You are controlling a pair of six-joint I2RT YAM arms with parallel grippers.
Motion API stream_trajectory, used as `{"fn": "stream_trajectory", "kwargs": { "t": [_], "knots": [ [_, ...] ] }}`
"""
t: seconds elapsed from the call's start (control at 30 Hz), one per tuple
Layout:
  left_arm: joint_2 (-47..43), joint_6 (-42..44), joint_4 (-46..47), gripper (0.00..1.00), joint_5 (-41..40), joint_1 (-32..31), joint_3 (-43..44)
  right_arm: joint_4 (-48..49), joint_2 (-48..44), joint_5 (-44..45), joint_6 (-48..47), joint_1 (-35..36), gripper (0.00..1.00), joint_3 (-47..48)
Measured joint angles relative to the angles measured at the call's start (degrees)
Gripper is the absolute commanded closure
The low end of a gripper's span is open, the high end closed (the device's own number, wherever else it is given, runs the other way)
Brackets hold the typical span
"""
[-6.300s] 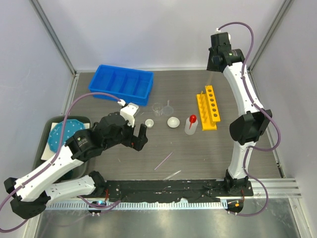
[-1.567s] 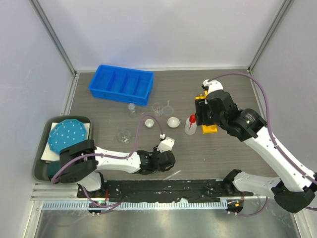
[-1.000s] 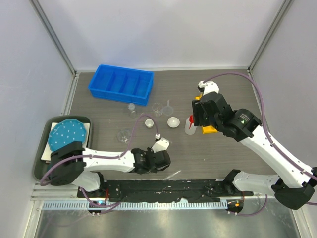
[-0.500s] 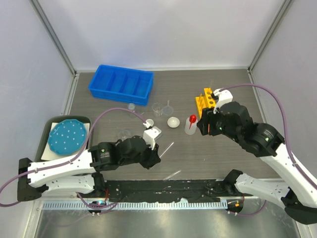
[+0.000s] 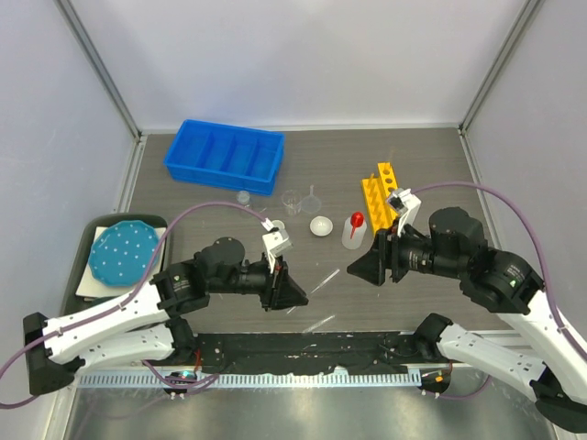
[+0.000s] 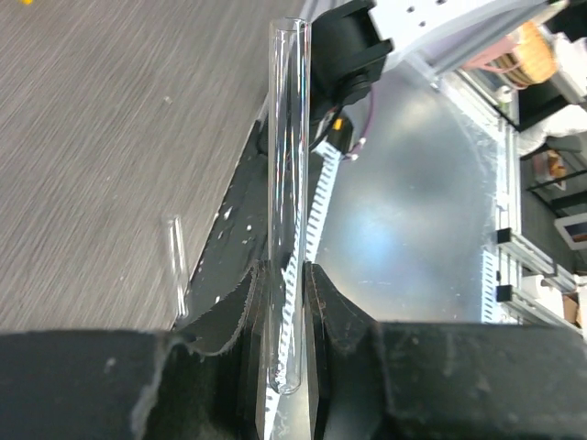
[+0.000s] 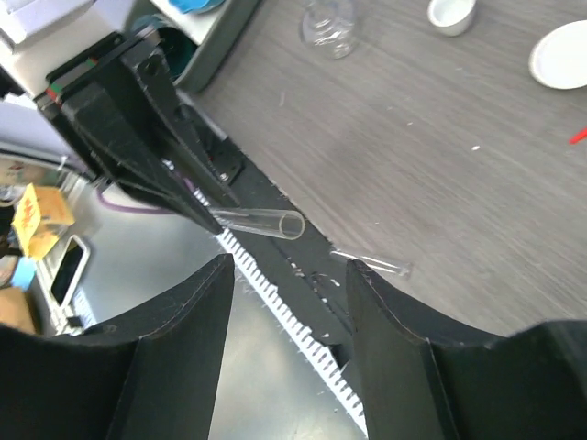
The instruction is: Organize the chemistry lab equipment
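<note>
My left gripper [image 5: 295, 295] is shut on a thin clear tube [image 6: 289, 165], held by its closed end above the table's near edge. The tube's open mouth [image 7: 292, 225] points at my right gripper [image 5: 353, 266], which stands open facing it, a short gap away, with nothing between its fingers [image 7: 183, 348]. A second thin tube [image 5: 319, 323] lies flat near the front edge. Farther back stand the yellow holed rack [image 5: 385, 200], the red-capped squeeze bottle [image 5: 353, 229], the white round dish [image 5: 320, 225], a glass funnel [image 5: 313, 197], a small beaker [image 5: 292, 200] and a vial [image 5: 243, 197].
A blue divided bin [image 5: 225, 156] sits at the back left. A grey tray [image 5: 87, 298] with the teal dotted plate [image 5: 124, 252] is at the left edge. Another small beaker [image 7: 327, 23] stands behind my left arm. The black base rail [image 5: 303, 348] runs along the front.
The left gripper has turned the tube to point right. The right arm has swung down and left from the bottle, so its open jaws now face the tube.
</note>
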Motion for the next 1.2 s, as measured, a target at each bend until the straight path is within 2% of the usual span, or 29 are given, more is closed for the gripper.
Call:
{"fn": "stream_trajectory", "kwargs": {
  "t": [0.2, 0.43, 0.67, 0.9, 1.2],
  "knots": [
    [-0.1, -0.2, 8.5, 0.84, 10.9, 3.7, -2.4, 3.9, -0.9, -7.6, 2.2, 0.0, 0.43, -4.0],
    [0.1, -1.2, 17.0, 0.84, 18.5, 5.0, -5.2, 7.3, -1.0, -12.2, 4.1, 0.0, 0.43, -6.5],
    [0.7, -1.7, 20.8, 0.85, 21.1, 5.5, -5.6, 10.4, -1.0, -15.0, 5.4, 0.0, 0.46, -6.5],
    [1.0, -1.8, 22.3, 0.85, 22.2, 6.4, -5.6, 11.4, -1.6, -16.2, 6.6, 0.0, 0.54, -6.7],
    [1.7, -1.8, 22.8, 0.86, 23.0, 7.5, -5.7, 12.3, -2.5, -17.0, 7.7, 0.0, 0.58, -6.7]
  ]
}}
